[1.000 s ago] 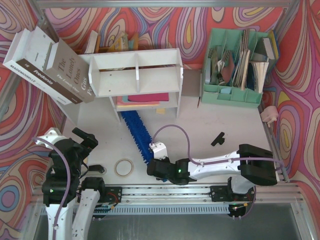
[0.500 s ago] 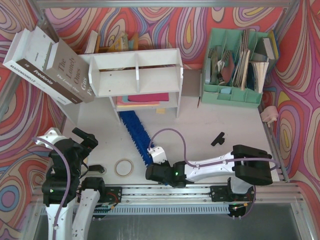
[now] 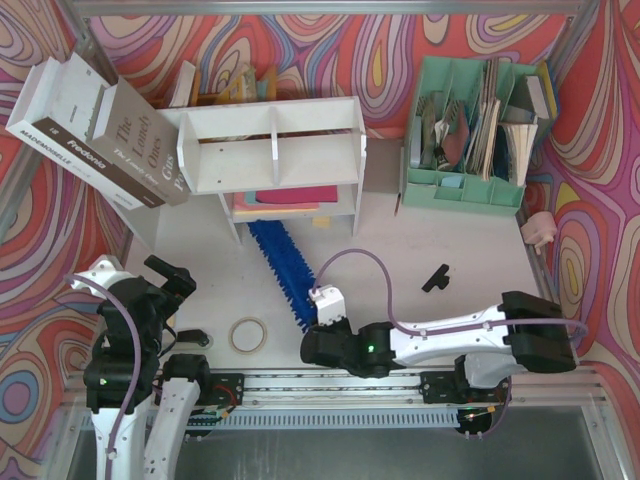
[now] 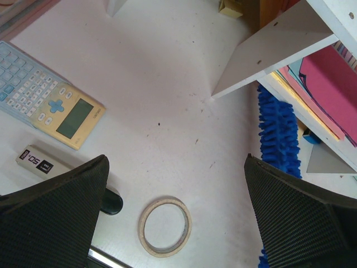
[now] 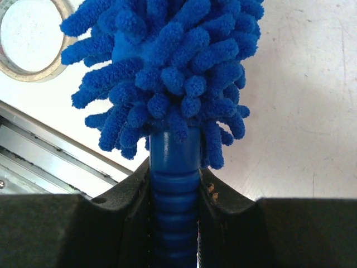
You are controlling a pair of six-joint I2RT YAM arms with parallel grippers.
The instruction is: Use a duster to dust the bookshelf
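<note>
The white bookshelf (image 3: 272, 145) stands at the back of the table, and its lower shelf edge (image 4: 279, 50) shows in the left wrist view. The blue fluffy duster (image 3: 285, 270) lies slanted in front of it, its far tip at the shelf's lower front edge. My right gripper (image 3: 318, 325) is shut on the duster's ribbed blue handle (image 5: 174, 151), with the shaggy head (image 5: 167, 72) sticking out ahead of the fingers (image 5: 128, 195). At the near left my left gripper (image 3: 172, 278) hangs open with nothing in it; between its fingers (image 4: 56, 212) I see bare table and part of the duster (image 4: 279, 134).
A tape roll (image 3: 248, 335) lies near the front edge, left of the duster. A calculator (image 4: 50, 109), a small white block (image 4: 39, 162) and a black cap (image 4: 111, 202) lie at the left. Books (image 3: 100, 130) lean at the back left; a mint organizer (image 3: 470, 130) and a black clip (image 3: 436, 277) are at the right.
The right arm has shifted to the right and carried the duster with it, so the blue head now lies a little further right in front of the shelf. The left arm has not moved.
</note>
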